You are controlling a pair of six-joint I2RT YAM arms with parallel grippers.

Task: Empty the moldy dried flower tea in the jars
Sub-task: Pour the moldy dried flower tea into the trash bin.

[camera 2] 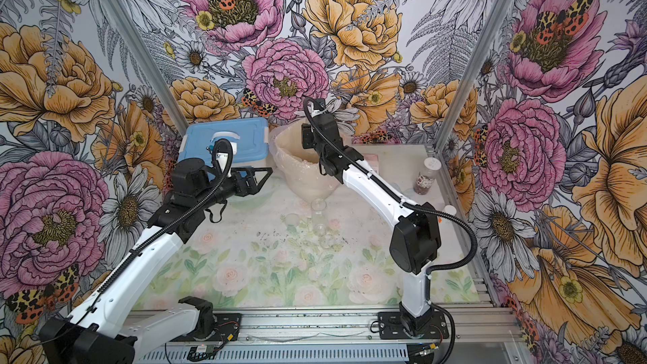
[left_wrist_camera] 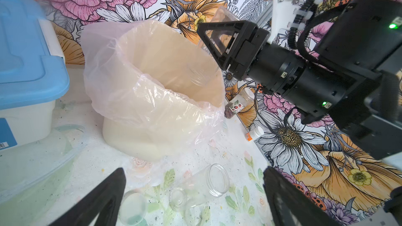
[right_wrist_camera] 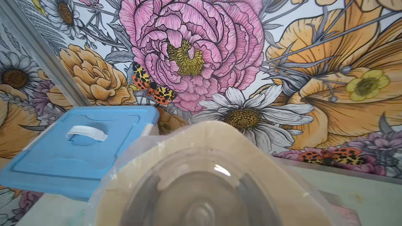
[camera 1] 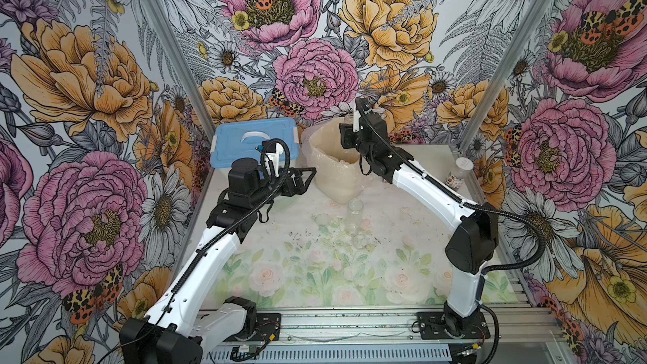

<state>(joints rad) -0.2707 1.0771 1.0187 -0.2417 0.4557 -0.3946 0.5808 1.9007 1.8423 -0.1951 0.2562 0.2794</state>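
The right hand is clamped on a plain jar, tipped mouth-down over the bag-lined bin. The left hand, fingers wide apart and empty, hovers just left of the bin. Well to the bin's right on the bench, the labelled jar holds dried flower tea.

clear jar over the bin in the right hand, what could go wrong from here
1. The clear jar, tipped mouth-down in the right hand over the bag-lined bin, could slip and drop in.
2. The empty jar standing upright on the table may tip over if bumped.
3. The labelled jar stands near the right arm; a swing back could topple it.
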